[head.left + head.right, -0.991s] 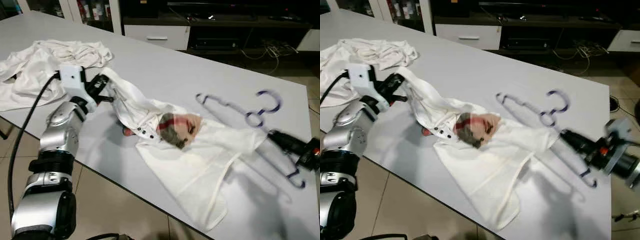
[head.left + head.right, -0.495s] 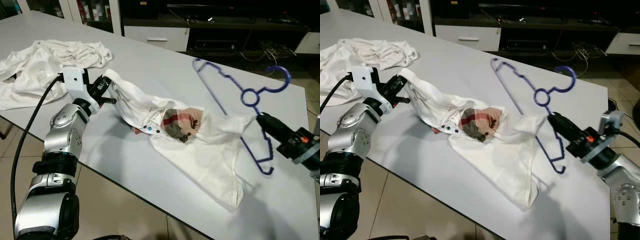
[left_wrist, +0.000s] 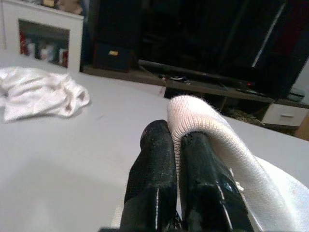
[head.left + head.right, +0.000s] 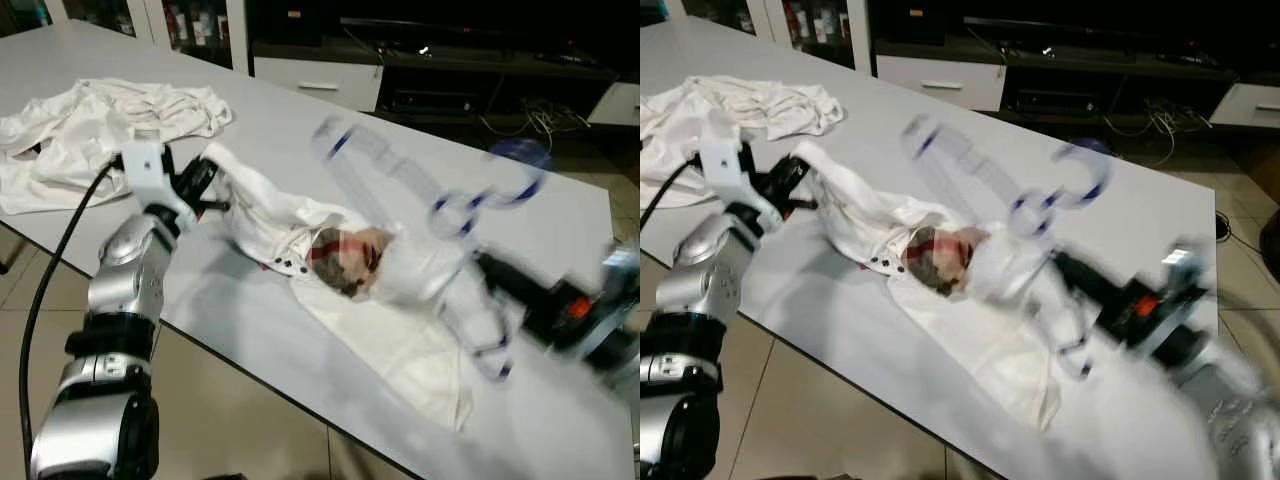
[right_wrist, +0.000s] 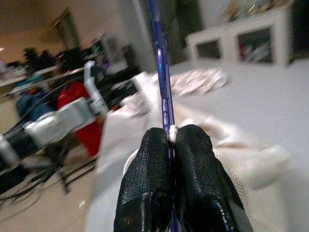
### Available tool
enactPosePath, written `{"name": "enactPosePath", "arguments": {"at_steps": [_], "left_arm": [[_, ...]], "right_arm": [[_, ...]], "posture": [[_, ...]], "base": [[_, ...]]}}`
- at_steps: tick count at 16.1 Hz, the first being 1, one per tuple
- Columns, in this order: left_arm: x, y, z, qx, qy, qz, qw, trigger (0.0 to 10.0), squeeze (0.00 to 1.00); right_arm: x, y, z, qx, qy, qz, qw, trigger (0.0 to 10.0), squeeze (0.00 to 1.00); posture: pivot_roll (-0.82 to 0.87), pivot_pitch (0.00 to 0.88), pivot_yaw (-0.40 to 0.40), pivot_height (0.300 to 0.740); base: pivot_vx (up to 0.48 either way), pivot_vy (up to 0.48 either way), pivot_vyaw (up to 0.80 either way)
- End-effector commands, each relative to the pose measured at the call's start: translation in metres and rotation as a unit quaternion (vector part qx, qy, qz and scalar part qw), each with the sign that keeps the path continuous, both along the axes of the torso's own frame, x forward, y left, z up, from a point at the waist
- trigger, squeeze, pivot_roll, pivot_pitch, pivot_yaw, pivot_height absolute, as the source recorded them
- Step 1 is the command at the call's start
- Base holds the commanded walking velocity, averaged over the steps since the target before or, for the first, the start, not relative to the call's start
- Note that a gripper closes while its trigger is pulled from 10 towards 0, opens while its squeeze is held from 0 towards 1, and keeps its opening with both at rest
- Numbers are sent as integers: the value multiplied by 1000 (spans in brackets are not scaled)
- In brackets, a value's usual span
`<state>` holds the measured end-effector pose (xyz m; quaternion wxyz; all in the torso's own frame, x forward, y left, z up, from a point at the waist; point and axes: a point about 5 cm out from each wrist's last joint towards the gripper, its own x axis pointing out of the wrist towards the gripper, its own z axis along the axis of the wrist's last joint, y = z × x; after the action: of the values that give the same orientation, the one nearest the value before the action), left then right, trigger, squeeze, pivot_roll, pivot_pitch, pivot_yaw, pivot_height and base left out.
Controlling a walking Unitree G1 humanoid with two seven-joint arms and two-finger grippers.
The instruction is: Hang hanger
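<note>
Right wrist view shows our right end effector clamped on the blue hanger, while our left end effector pinches the white shirt, holding it for threading.

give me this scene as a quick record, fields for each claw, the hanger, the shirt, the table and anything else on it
left claw: shut on the collar of the white shirt
right claw: shut on the blue hanger
hanger: lifted off the table, both arms outside the shirt, motion-blurred
shirt: spread on the table, printed face on top
table: white
other: crumpled white cloth at the far left corner
</note>
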<state>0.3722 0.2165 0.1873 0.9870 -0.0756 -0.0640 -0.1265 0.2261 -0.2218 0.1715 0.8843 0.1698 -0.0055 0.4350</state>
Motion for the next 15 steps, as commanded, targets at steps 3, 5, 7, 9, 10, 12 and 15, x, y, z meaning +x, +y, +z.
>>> {"name": "enactPosePath", "arguments": {"at_steps": [3,5,7,9,10,12,15], "left_arm": [[-1,-8,0,-10,-8,-3,1000,10000,0],[-2,-11,-2,-14,-7,-5,1000,10000,0],[-2,-13,-3,-16,-6,-6,1000,10000,0],[-4,-16,-6,-21,-6,-5,1000,10000,0],[-5,-17,-6,-22,-6,-4,1000,10000,0],[-6,-17,-8,-26,-6,-1,1000,10000,0],[-8,-17,-9,-32,-6,2,999,10000,0]], "right_arm": [[-6,18,-16,-122,-12,26,992,0,0],[-6,22,-23,-158,-11,27,987,3961,0],[-7,26,-32,-192,-13,29,981,4941,0],[-4,29,-44,-222,-4,18,975,10000,0],[-2,30,-48,-230,0,18,973,10000,231],[1,30,-50,-246,0,17,969,10000,980],[6,31,-49,-257,-9,-6,966,10000,1000]], "posture": [[-20,40,-73,740],[-21,40,-75,740],[-22,43,-82,740],[-8,46,-95,740],[-8,47,-98,740],[-15,55,-104,740],[-29,81,-81,740]], "base": [[0,0,0],[0,0,0],[0,0,0],[0,0,0],[0,0,0],[0,0,0],[0,0,0]]}}
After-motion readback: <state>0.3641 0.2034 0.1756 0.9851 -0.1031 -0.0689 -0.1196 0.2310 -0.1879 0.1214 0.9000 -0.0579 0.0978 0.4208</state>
